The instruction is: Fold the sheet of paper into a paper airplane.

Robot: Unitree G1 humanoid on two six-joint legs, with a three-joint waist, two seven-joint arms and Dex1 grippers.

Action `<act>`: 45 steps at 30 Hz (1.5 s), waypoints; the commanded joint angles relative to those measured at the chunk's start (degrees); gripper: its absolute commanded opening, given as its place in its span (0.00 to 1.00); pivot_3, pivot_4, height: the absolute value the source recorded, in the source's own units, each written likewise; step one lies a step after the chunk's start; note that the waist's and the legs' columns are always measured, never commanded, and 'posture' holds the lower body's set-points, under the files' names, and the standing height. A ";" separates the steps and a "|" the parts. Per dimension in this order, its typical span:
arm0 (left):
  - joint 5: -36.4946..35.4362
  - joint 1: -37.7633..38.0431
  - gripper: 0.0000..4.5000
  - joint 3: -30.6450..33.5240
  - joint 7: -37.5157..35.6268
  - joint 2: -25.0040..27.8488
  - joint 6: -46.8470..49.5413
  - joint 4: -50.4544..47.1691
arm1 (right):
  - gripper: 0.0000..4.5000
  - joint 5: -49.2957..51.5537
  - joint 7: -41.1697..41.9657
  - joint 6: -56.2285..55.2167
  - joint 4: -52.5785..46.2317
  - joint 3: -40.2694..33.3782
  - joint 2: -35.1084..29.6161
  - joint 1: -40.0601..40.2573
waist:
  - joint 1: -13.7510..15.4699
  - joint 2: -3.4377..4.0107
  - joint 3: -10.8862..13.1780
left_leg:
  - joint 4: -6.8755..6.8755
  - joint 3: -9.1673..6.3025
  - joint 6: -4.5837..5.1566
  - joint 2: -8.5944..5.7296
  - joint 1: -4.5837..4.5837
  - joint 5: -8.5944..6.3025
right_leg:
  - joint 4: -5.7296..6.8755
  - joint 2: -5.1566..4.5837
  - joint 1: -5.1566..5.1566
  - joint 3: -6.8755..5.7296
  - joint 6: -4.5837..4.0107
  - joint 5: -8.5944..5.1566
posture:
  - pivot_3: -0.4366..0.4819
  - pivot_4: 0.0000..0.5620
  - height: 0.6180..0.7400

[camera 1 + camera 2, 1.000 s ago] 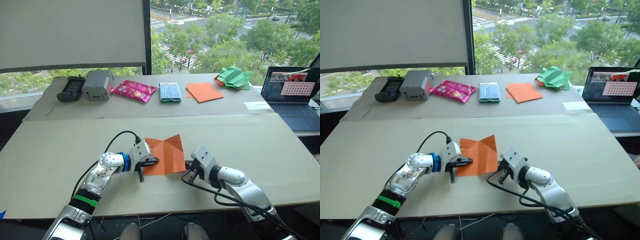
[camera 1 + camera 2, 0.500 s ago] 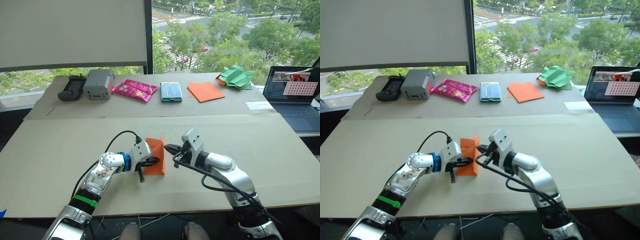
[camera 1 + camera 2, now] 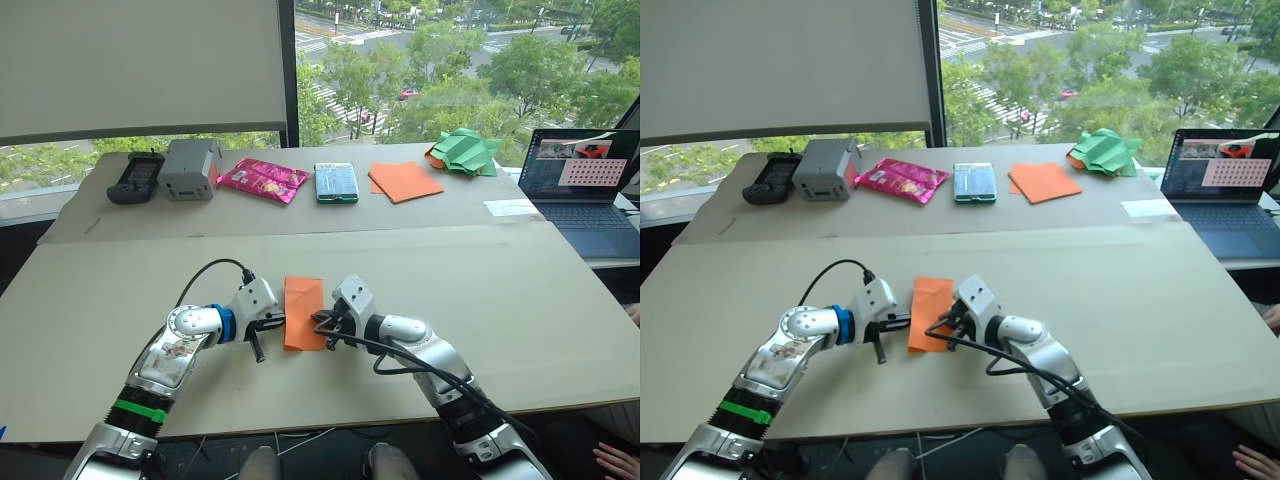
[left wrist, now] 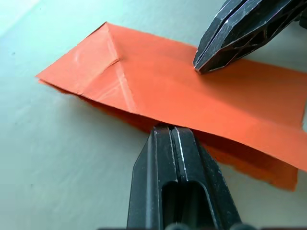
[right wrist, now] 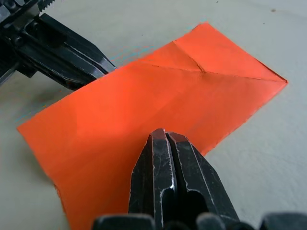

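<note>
One sheet of paper [image 3: 303, 312], folded in half into a narrow rectangle, lies flat between two grippers, its long axis running away from the robot. The left gripper [image 4: 169, 129], fingers pressed together, touches the sheet's left edge. The right gripper [image 5: 166, 136], fingers likewise closed with nothing between them, presses down on the sheet's right side.

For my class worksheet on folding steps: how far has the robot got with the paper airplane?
Done: the creased orange sheet of paper lies folded in half on the beige table. In hand: the left gripper sits shut at one long edge, and the right gripper presses shut on top. Left: nose and wing folds; no pointed wedge yet.
</note>
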 commanded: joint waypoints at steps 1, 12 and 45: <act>-3.39 -1.27 0.00 2.74 0.28 -0.29 2.77 -4.77 | 0.01 -0.79 0.74 -1.00 0.50 0.77 0.16 -0.83 | 0.11 -0.01 0.01 | 0.01 0.00 0.00 0.00 -0.01 0.00 | -0.01 0.00 0.00 0.00 0.00 0.00 | 0.48 0.27 0.72; -7.36 -0.80 0.00 0.88 -1.49 -3.50 4.89 -3.04 | 0.01 -1.95 0.58 -0.40 0.64 -0.03 0.26 -0.63 | 0.08 0.00 0.01 | 0.03 -0.02 0.01 -0.01 -0.03 0.01 | 0.01 0.03 0.09 0.01 0.00 0.00 | 0.48 0.27 0.72; 0.93 3.07 0.00 -6.50 -3.14 0.09 -0.48 -1.19 | 0.01 -6.75 1.71 -19.94 36.38 -3.96 1.48 -19.51 | 0.02 0.19 -0.14 | 0.04 -0.01 0.02 -0.01 0.17 0.01 | 0.00 0.03 0.09 0.03 -0.01 0.00 | 0.48 0.27 0.72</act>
